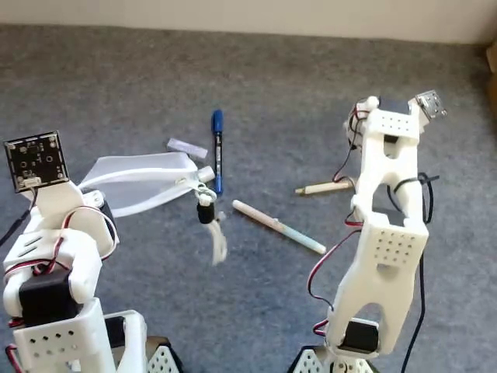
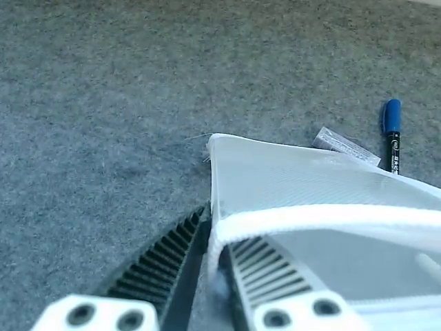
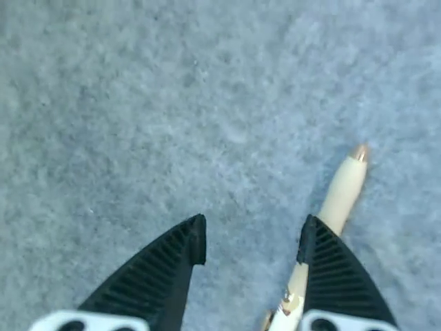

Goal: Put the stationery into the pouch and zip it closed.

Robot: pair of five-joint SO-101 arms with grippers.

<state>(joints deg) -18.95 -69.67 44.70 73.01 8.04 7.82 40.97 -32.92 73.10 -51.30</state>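
Just beside the spread right gripper (image 3: 253,224) lies a cream pen (image 3: 342,186).

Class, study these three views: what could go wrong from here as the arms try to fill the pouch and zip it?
1. The right gripper is open, but the cream pen lies along one finger, not between the two; closing may nudge it away.
2. The left gripper pinches only the edge of the pouch; the soft mesh could slip out or sag shut.
3. The blue pen lies beside the pouch; tugging the pouch may roll it off.
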